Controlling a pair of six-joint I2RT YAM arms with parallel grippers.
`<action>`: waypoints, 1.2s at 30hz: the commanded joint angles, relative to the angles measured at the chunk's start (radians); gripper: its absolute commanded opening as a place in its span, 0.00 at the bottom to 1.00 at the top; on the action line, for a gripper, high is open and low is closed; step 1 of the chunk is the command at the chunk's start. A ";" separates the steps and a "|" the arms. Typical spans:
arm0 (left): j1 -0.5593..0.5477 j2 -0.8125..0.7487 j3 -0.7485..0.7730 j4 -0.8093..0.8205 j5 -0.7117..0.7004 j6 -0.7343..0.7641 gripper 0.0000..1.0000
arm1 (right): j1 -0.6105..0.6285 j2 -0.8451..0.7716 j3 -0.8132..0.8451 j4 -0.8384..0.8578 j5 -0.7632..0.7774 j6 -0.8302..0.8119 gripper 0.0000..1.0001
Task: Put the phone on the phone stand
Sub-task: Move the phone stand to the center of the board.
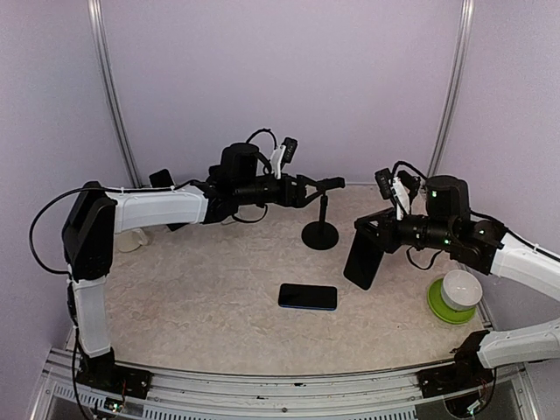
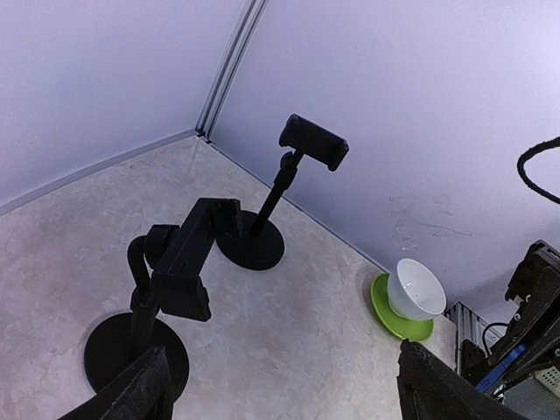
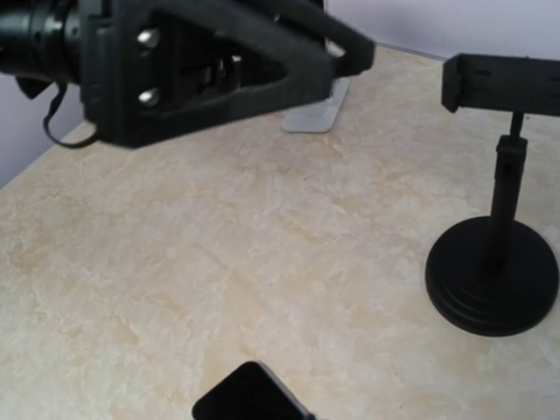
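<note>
Pale purple walls are enclosing the marbled bench (image 1: 210, 297). Clear of it, the phone (image 1: 361, 258) is hanging just right of the phone stand (image 1: 320, 229), with my right end effector (image 1: 378, 234) clamping its upper end, probably so it meets the cradle standing up. Its long axis is running near vertical, top leaning right. My left end effector (image 1: 311, 191) is hovering beside the cradle, fingers spread, likely for steadying. A second phone (image 1: 308, 297) is lying flat nearby.

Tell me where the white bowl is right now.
Top view: the white bowl sits on a green plate near the table's right edge, beside the right arm, right of the phone lying flat.
</note>
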 commanded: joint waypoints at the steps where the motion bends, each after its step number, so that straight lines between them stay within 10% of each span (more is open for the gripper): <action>1: 0.008 0.055 0.049 -0.012 0.020 0.036 0.85 | -0.010 -0.035 -0.006 0.025 0.006 0.018 0.00; 36: 0.066 0.294 0.331 -0.046 0.132 0.052 0.58 | -0.013 -0.019 -0.020 0.041 -0.011 0.042 0.00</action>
